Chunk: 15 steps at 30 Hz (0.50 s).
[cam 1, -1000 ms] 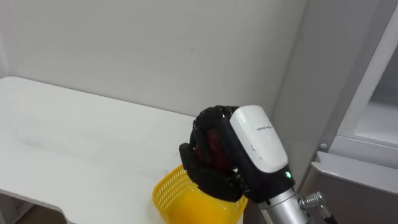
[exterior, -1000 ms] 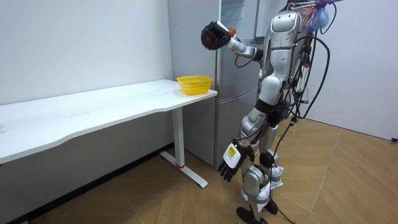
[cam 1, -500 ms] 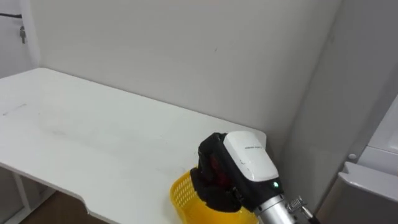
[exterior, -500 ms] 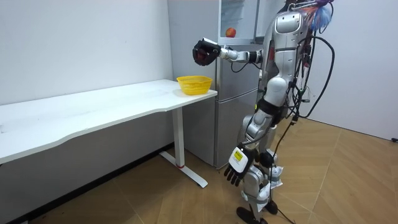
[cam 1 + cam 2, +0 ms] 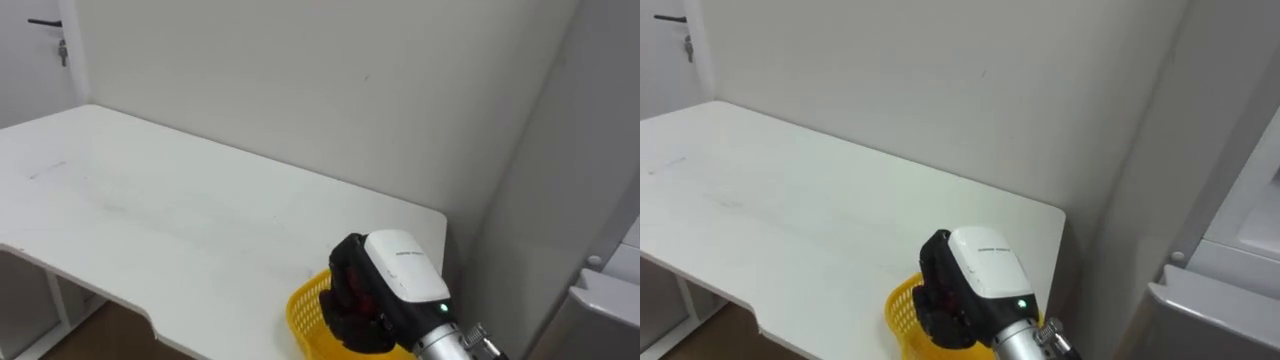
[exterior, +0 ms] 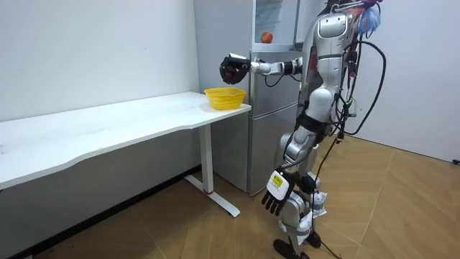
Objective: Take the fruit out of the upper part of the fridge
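Observation:
My right hand (image 5: 388, 291) is curled shut round a red apple, of which only a sliver of red shows between the dark fingers. It hovers just above the yellow basket (image 5: 304, 317) at the right end of the white table (image 5: 190, 225). In the room view the right hand (image 6: 231, 68) is stretched out from the fridge side, a little above and behind the basket (image 6: 224, 97). A second red apple (image 6: 267, 37) rests on a shelf in the open upper fridge (image 6: 277, 29). My left hand (image 6: 275, 193) hangs low beside my legs, fingers relaxed.
I stand by the table's end, in front of the grey fridge (image 5: 1225, 270), whose edge lies at my right. A white wall (image 5: 300, 80) backs the table. The long tabletop (image 6: 93, 129) runs off toward the room view's left.
My right hand has swung away from the fridge and come down toward the basket, still holding the apple. My head view has turned toward the table. The left hand swung slightly.

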{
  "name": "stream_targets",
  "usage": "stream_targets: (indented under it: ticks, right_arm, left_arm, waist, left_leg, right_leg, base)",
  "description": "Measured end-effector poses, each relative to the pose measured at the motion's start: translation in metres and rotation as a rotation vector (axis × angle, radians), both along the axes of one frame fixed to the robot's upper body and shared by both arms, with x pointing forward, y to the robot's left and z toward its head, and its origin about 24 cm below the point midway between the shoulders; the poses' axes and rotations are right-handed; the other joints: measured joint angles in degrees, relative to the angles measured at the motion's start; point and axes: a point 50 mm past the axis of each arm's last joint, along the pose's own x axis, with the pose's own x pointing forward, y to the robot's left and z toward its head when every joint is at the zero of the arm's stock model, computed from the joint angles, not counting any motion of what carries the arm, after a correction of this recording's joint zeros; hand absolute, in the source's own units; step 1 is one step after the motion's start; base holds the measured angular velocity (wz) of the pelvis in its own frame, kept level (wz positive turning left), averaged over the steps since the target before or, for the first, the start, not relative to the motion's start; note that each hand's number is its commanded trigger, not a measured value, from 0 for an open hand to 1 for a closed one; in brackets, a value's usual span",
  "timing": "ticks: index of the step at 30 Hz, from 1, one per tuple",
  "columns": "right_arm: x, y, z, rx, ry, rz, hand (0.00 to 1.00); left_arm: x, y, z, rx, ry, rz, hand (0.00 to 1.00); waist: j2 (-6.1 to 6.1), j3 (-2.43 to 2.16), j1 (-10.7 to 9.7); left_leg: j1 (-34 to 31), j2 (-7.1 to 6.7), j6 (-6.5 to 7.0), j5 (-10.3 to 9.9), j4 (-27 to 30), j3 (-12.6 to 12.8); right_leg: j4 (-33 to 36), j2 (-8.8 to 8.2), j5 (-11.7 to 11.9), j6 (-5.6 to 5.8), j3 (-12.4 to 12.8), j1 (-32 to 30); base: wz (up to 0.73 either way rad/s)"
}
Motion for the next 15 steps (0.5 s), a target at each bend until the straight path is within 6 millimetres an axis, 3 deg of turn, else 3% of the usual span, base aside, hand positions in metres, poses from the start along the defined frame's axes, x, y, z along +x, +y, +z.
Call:
stream_targets:
  ticks: [2,3,4,5,15]
  right_arm:
    - [0.007,-0.005,-0.007,-0.027,0.035,-0.028,1.0]
    - [0.007,-0.006,-0.008,-0.031,0.042,-0.031,0.75]
    - [0.007,-0.006,-0.011,-0.037,0.054,-0.033,0.75]
    - [0.007,-0.007,-0.012,-0.04,0.06,-0.033,0.0]
    - [0.008,-0.008,-0.015,-0.059,0.096,-0.044,0.0]
  left_arm:
    - [0.002,0.0,0.0,-0.006,0.0,-0.002,0.0]
    - [0.001,0.0,0.0,-0.006,0.001,-0.002,0.0]
    - [0.001,0.0,0.0,-0.006,0.002,-0.001,0.0]
    - [0.001,0.0,0.0,-0.007,0.003,-0.001,0.0]
    - [0.001,0.0,0.0,-0.006,0.003,0.0,0.0]
  waist:
    - [-0.02,0.02,0.1]
    - [-0.03,0.02,0.1]
    - [-0.07,0.06,0.1]
    - [-0.13,0.14,0.1]
    - [-0.12,0.19,0.1]
  left_leg:
    - [0.0,-0.07,0.05,0.1,0.4,0.0]
    - [0.0,-0.08,0.05,0.1,0.4,0.0]
    - [0.0,-0.11,0.06,0.1,0.4,0.0]
    - [-0.1,-0.13,0.07,0.1,0.4,0.0]
    - [-0.3,-0.17,0.07,0.1,0.7,0.0]
  right_leg:
    - [0.0,-0.08,0.0,0.0,0.1,0.1]
    - [0.0,-0.1,0.0,0.0,0.1,0.1]
    - [0.0,-0.13,0.0,0.0,0.1,0.1]
    - [0.0,-0.14,0.0,0.0,0.1,0.1]
    - [0.1,-0.2,0.0,0.01,0.0,0.2]
  base:
    - [0.0]
    - [0.0]
    - [0.0]
    - [0.0]
    - [0.0]
